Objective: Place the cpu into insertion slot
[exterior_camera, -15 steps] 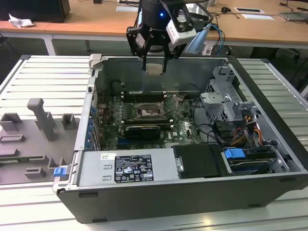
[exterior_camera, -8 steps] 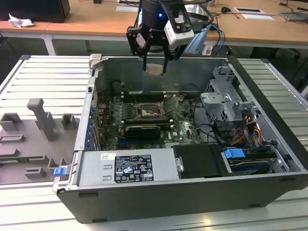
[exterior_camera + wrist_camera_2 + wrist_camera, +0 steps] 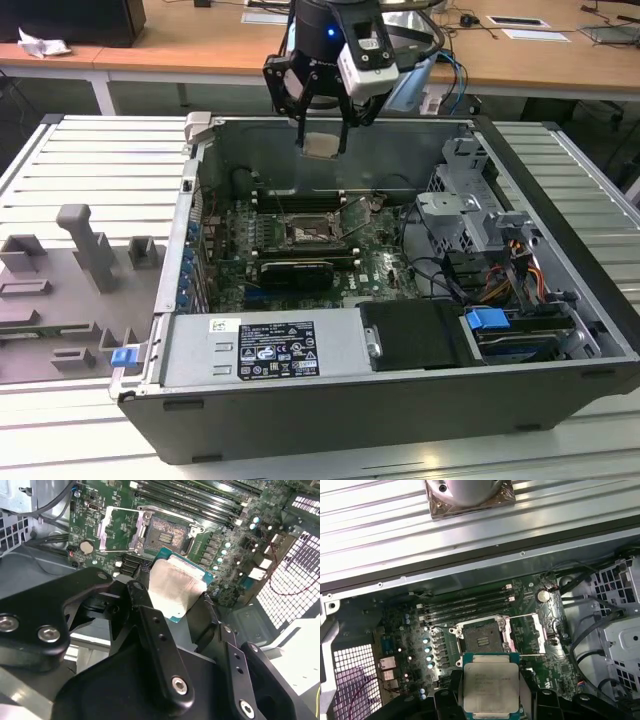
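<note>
My gripper (image 3: 322,147) hangs above the open computer case, shut on the cpu (image 3: 320,146), a small flat square chip with a silver-grey top. The chip sits flat between the black fingers (image 3: 150,625) in both wrist views, cpu (image 3: 175,591) and cpu (image 3: 491,686). Below it, on the green motherboard, lies the insertion slot (image 3: 308,234), a square black socket with its metal frame swung open; it also shows as insertion slot (image 3: 167,531) and insertion slot (image 3: 482,639). The chip is well above the socket, not touching it.
Long memory slots (image 3: 465,605) run beside the socket. A black graphics card (image 3: 297,272) lies in front of it, the power supply (image 3: 265,350) along the near wall, a drive cage and cables (image 3: 480,250) at the exterior view's right. Grey fixtures (image 3: 90,250) stand outside the case.
</note>
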`<state>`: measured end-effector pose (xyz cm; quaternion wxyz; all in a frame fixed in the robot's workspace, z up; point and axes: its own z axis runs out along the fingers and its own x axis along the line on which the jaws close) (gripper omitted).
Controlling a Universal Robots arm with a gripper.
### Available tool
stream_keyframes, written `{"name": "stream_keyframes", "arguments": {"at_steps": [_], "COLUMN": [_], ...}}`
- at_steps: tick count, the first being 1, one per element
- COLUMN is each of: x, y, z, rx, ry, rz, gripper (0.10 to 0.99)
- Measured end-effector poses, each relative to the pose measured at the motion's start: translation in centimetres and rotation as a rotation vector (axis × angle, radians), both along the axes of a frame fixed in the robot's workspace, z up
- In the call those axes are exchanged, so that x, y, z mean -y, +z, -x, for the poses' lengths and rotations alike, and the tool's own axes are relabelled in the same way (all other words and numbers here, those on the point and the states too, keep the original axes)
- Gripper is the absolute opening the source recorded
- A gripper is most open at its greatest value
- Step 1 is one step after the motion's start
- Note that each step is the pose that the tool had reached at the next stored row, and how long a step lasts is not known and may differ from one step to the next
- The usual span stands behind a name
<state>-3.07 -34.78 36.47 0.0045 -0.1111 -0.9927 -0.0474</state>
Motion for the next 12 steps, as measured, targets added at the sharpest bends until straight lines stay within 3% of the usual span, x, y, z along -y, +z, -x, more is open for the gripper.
{"name": "stream_keyframes", "arguments": {"at_steps": [9, 12], "x": [0.0, 0.0], "y": [-0.18, -0.24], "z": [0.0, -0.02], "rx": [0.0001, -0.0008], "ry": [-0.108, -0.113], "rz": [0.0, 0.001], "gripper": [0.537, 0.537]}}
